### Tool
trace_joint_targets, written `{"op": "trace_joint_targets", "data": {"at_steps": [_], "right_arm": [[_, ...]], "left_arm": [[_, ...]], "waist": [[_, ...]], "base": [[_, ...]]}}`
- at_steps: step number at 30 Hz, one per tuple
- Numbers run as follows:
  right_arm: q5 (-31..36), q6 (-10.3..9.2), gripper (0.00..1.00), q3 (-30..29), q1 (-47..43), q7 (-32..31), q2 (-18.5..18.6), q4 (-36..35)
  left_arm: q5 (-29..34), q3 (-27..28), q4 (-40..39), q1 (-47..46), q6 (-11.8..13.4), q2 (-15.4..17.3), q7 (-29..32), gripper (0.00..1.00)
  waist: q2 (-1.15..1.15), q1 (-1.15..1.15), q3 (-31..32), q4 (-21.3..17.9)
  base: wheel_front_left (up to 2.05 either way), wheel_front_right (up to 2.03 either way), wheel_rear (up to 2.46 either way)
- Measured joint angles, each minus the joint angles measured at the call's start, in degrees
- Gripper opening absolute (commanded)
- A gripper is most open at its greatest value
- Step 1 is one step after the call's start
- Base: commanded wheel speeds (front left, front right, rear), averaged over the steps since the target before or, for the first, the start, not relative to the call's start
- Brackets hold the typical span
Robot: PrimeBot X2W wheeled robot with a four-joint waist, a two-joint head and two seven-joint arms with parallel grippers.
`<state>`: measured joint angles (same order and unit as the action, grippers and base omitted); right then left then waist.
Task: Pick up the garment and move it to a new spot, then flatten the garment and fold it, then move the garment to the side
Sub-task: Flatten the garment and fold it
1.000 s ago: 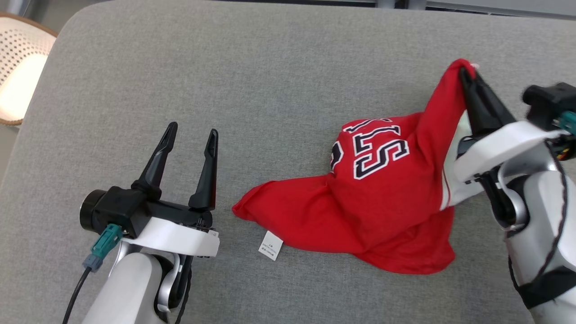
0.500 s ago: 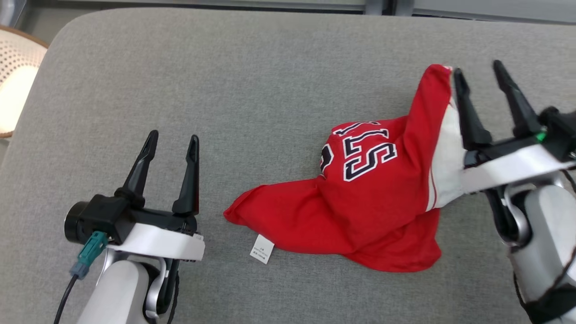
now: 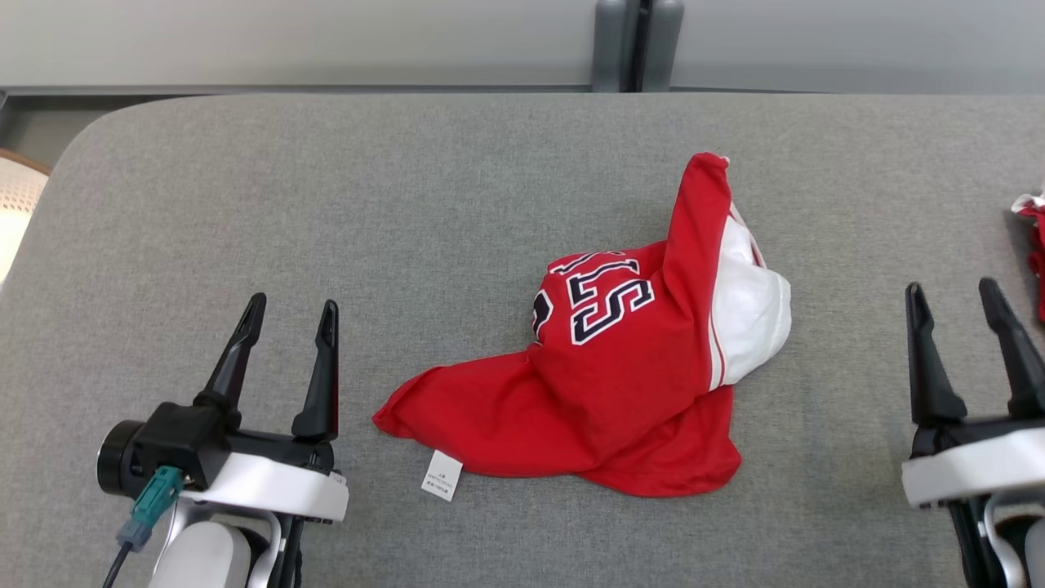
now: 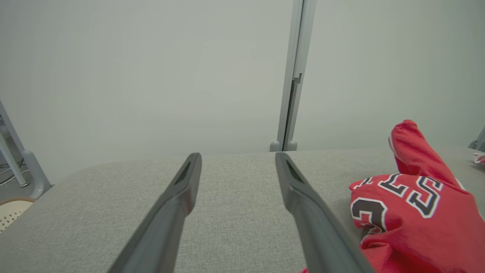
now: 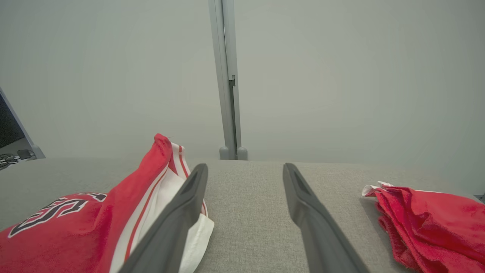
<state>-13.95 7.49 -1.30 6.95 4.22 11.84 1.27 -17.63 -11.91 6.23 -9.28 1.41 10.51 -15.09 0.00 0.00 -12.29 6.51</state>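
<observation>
Head view: red jersey (image 3: 620, 376) sits bunched mid-worktop (image 3: 408, 204), numbers up. One fold stands in a ridge at its far right and the white lining shows beside it. A white care label (image 3: 442, 475) pokes out at the near-left hem. Left gripper (image 3: 293, 302) is just left of the heap, right gripper (image 3: 950, 286) well off to its right. Both have their fingers spread and hold nothing. A second red cloth (image 3: 1033, 245) is at the right edge, so don't grab that one.

Left wrist view: the fingers frame bare worktop, with the jersey (image 4: 413, 212) off to the right, not between them.

Right wrist view: same story – the spread fingers frame grey fabric. The jersey (image 5: 75, 227) lies left, just behind the left finger. I can't tell if they touch.

My read: relocation looks done and flattening is up next. You need two separate edges, left on the pointed corner by the label and right on the raised ridge. Pull them apart low, taking single layers only.
</observation>
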Motion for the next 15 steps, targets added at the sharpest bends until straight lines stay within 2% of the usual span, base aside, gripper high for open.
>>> {"op": "trace_joint_targets", "data": {"at_steps": [6,15], "right_arm": [[1.12,0.0,1.0,-0.88,-5.7,-2.49,-2.16,-4.83],[2.08,0.0,1.0,-1.29,-6.94,-4.33,-3.02,-7.69]], "left_arm": [[-0.01,-0.11,-0.22,1.25,0.47,0.43,0.43,1.0],[-0.02,-0.41,-0.9,1.83,0.76,0.97,0.79,1.0]], "waist": [[0.0,0.0,1.34,-0.85],[0.0,0.0,1.07,-0.9]], "base": [[0.0,0.0,0.0],[0.0,0.0,0.0]]}}
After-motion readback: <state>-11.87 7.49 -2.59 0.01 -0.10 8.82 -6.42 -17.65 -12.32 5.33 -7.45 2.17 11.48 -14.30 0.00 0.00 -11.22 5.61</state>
